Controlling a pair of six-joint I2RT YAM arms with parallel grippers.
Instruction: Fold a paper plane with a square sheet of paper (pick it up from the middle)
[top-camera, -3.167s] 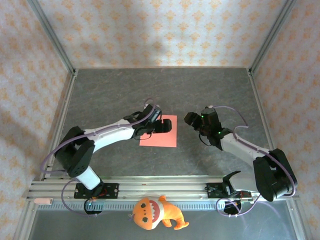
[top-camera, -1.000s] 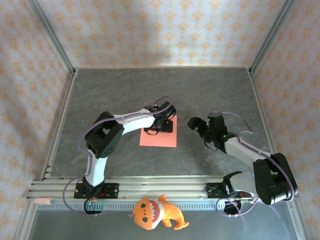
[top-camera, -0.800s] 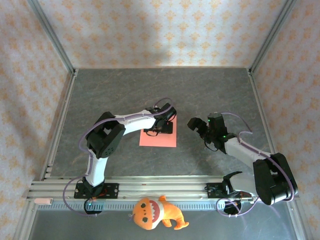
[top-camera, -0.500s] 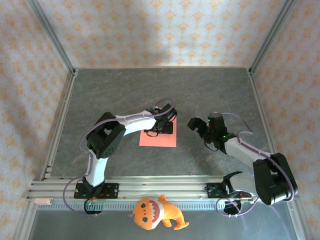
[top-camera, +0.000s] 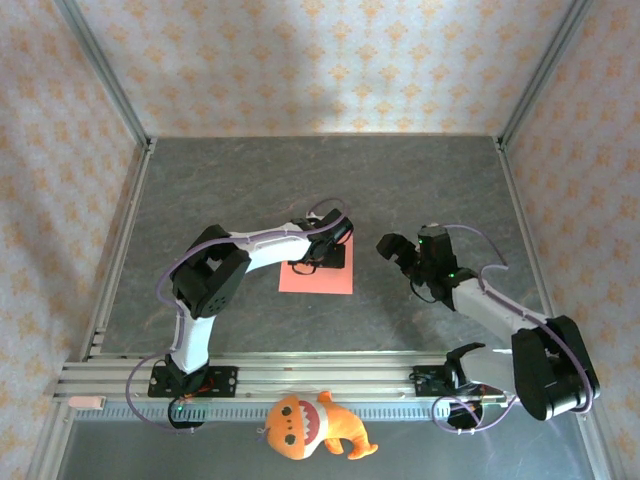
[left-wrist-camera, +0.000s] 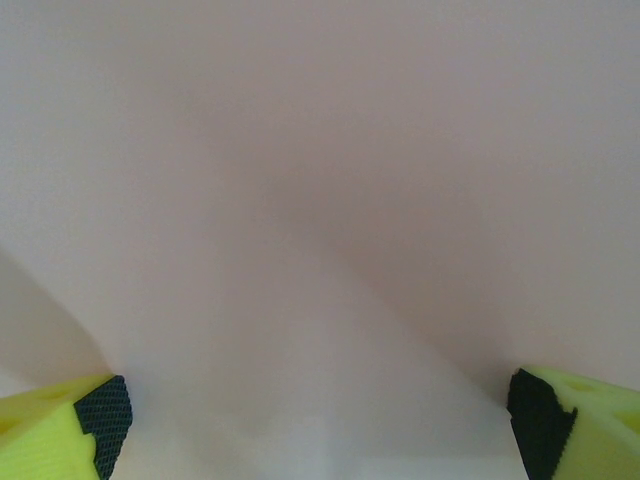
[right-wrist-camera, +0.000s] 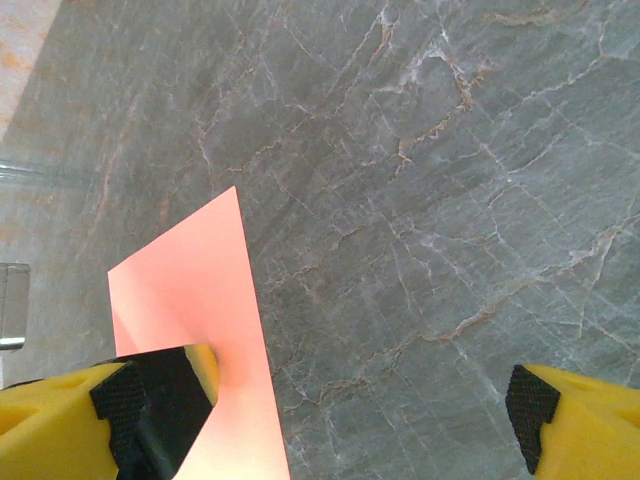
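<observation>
Paper (top-camera: 312, 279) lies flat on table (top-camera: 220, 190), front-centre, btw the two arms. L gripper (top-camera: 322, 252) is low over paper's far part, jaws wide apart, pads (left-wrist-camera: 100, 415) either side of the pale sheet in wrist cam; touching or not, can't tell. R gripper (top-camera: 398, 250) is near paper's right edge, apart from it, jaws wide apart too; toy (top-camera: 310, 425) sits by front rail.
</observation>
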